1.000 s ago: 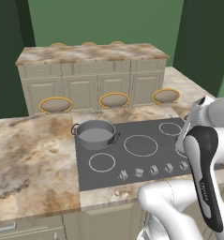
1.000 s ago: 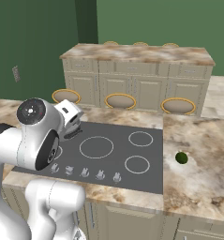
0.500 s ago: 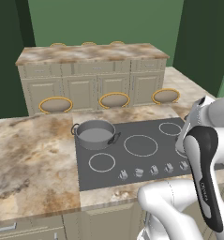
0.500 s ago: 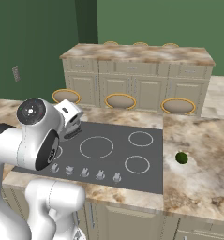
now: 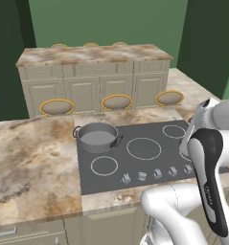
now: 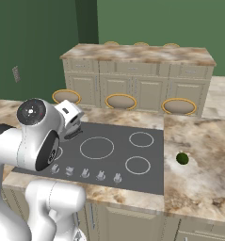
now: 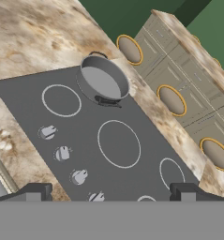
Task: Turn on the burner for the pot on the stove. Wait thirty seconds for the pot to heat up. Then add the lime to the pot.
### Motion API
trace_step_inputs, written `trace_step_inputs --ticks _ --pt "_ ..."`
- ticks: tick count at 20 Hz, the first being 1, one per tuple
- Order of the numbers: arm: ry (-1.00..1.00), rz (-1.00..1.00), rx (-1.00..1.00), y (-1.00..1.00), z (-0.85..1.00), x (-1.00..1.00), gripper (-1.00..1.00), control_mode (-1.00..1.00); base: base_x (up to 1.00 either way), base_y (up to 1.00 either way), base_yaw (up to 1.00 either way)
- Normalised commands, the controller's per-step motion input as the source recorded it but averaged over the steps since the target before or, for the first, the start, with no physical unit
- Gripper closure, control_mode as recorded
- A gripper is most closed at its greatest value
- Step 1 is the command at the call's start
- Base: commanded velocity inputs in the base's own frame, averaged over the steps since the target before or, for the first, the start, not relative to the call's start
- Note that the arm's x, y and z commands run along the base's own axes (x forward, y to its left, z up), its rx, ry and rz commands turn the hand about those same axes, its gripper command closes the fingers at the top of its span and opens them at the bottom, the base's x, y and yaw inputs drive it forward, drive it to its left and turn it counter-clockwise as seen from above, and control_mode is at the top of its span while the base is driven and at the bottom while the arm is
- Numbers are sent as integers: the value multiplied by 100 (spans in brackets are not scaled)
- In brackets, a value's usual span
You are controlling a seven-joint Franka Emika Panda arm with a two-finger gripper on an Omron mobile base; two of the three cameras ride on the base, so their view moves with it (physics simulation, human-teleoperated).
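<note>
The marbled beige tabletop [image 5: 34, 158] spreads around and below the jaws [image 7: 111, 191], its front edge visible in both base views. Set into it, the stove [image 5: 149, 165] is a flat, dark grey rectangle with thin white rings; its near right corner is in plain sight in the right base view. The pot [image 5: 97, 136], round grey steel with low walls, stands on the far left ring, well ahead of the jaws. The lime [image 6: 182, 158], small and dark green, lies on the tabletop beside the stove, well apart. The silver knobs [image 7: 62, 153] are tiny, their markings unreadable. The jaws stand wide apart, holding nothing.
</note>
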Motion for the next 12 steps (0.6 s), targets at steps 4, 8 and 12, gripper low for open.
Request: trace_step_inputs --ticks 4,8,12 --pt "0 0 0 0 0 0 -100 -100 0 0 0" --pt "0 0 0 0 0 0 -100 -100 0 0 0" --pt "0 0 0 0 0 0 -100 -100 0 0 0"
